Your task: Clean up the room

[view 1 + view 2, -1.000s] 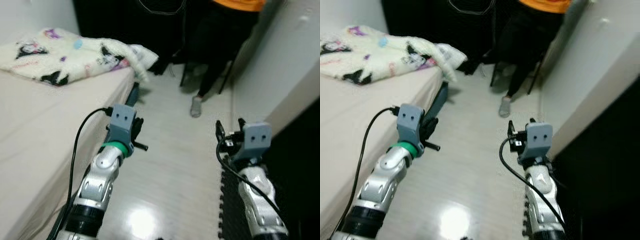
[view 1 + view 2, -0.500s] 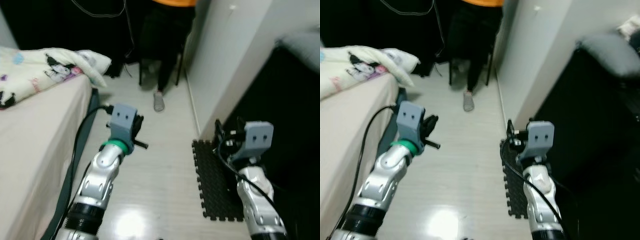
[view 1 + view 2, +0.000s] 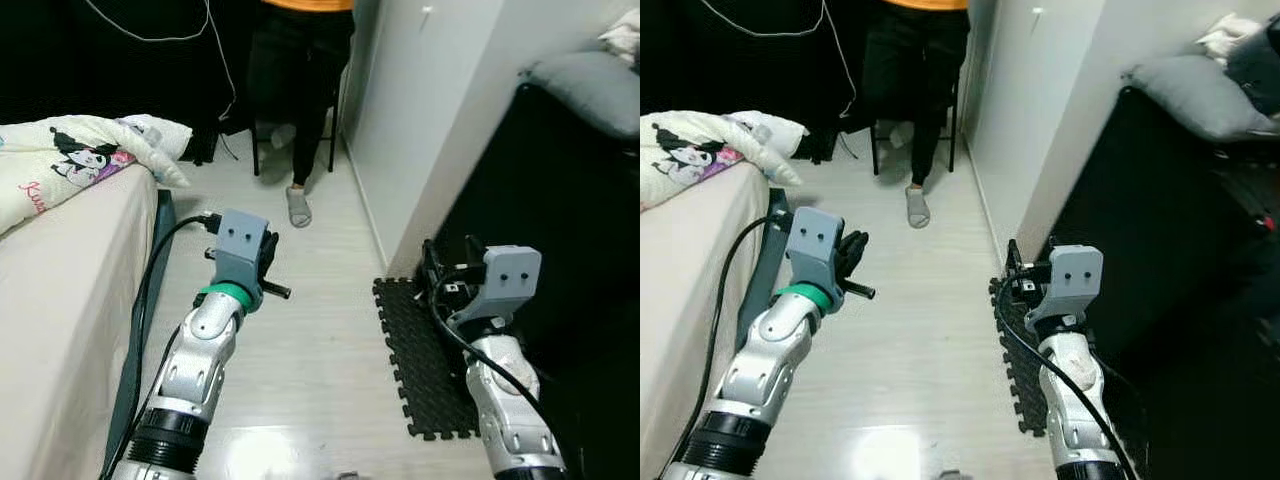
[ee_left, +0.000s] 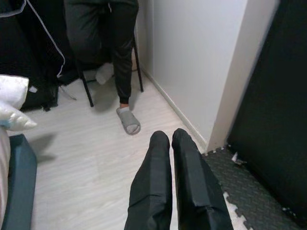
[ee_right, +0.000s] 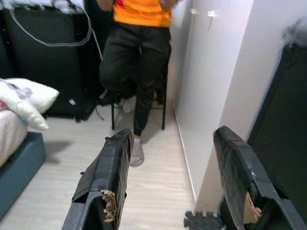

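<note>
Floor point(image 3: 320, 330) of pale wood-look boards runs down the narrow room between a bed point(image 3: 60, 290) on the robot's left and a white wall point(image 3: 440, 110) on its right. The bed carries a plain beige sheet, and a cream blanket printed with cartoon figures point(image 3: 70, 160) lies bunched at its far end, one corner hanging over the edge. A dark teal bed base point(image 3: 150, 290) shows along the side nearest the floor. Beyond the white wall, on the right, stands a large black piece of furniture point(image 3: 1180, 230) with a grey cushion point(image 3: 1190, 95) resting on top. A black interlocking foam mat point(image 3: 420, 360) lies on the floor at the foot of that furniture, touching the wall corner. At the far end a person in black trousers and an orange top point(image 5: 139, 57) sits on a chair with thin black legs, one foot in a grey slipper point(image 3: 298, 207) flat on the floor.

Both arms are raised in front of the robot. Left end effector point(image 4: 171, 139) is held over the bare floor, its two black fingers pressed together with nothing between them. Right end effector point(image 5: 172, 139) is held above the mat's edge near the wall, fingers spread wide apart and empty; the padding on both fingertips looks worn
</note>
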Tool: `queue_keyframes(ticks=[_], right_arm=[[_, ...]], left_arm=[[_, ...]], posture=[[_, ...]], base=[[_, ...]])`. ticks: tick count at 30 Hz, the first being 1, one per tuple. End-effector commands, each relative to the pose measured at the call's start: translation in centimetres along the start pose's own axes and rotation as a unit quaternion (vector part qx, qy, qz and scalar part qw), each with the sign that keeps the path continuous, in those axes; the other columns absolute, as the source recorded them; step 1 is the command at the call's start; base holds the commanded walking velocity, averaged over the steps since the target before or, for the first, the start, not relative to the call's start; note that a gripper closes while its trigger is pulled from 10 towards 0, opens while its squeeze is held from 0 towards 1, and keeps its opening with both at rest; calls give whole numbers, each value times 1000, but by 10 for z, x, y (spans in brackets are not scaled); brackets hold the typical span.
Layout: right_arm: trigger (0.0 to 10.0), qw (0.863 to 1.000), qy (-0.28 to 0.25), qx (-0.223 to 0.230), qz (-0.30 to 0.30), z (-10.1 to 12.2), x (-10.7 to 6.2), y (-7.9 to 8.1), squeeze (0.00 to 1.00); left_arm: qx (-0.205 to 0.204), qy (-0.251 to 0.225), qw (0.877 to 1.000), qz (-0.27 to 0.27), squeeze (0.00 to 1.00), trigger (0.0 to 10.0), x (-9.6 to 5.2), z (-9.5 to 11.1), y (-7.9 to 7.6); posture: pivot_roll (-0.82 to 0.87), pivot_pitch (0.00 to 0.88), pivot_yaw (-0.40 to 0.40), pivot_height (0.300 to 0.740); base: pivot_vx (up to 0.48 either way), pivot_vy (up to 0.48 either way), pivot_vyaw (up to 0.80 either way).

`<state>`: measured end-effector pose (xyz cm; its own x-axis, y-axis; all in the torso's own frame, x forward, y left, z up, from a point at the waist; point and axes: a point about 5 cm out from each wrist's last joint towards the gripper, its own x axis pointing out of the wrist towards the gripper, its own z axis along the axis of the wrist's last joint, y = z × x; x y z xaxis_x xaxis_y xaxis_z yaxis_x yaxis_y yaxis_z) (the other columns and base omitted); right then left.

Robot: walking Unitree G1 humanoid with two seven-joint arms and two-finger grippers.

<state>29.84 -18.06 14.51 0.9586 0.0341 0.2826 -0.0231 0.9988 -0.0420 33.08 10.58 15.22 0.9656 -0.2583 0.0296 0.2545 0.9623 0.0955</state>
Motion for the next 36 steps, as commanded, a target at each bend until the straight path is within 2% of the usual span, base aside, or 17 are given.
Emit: queue_keyframes(ticks=[1,3,11,26,33,36], right_arm=[[10000,1000,2,-2,-6,-1,-1,-5,0],[10000,1000,18,-9,-5,-8,-5,-8,0],[10000,999,35,-12,-19,-16,-11,-16,0],[10000,999,36,-6,-34,-16,-12,-23,0],[10000,999,36,-4,-34,-16,-12,-23,0],[10000,999,36,-5,-34,-15,-12,-23,0]], left_arm=[[5,4,1000,-9,0,10000,-1,-4,-5],[24,23,999,-15,0,10000,-5,-20,-7],[30,45,998,-17,0,10000,-10,-35,-8],[25,36,999,-22,0,10000,-8,-33,-13],[23,34,999,-22,0,10000,-8,-32,-14],[23,33,999,-22,0,10000,-8,-32,-14]], posture=[[-87,65,9,740],[-87,65,9,740],[-93,74,5,740],[-102,85,1,740],[-102,85,1,740],[-102,85,1,740]], base=[[439,0,0],[439,0,0],[436,0,0],[432,0,0],[428,0,-755],[428,0,0]])
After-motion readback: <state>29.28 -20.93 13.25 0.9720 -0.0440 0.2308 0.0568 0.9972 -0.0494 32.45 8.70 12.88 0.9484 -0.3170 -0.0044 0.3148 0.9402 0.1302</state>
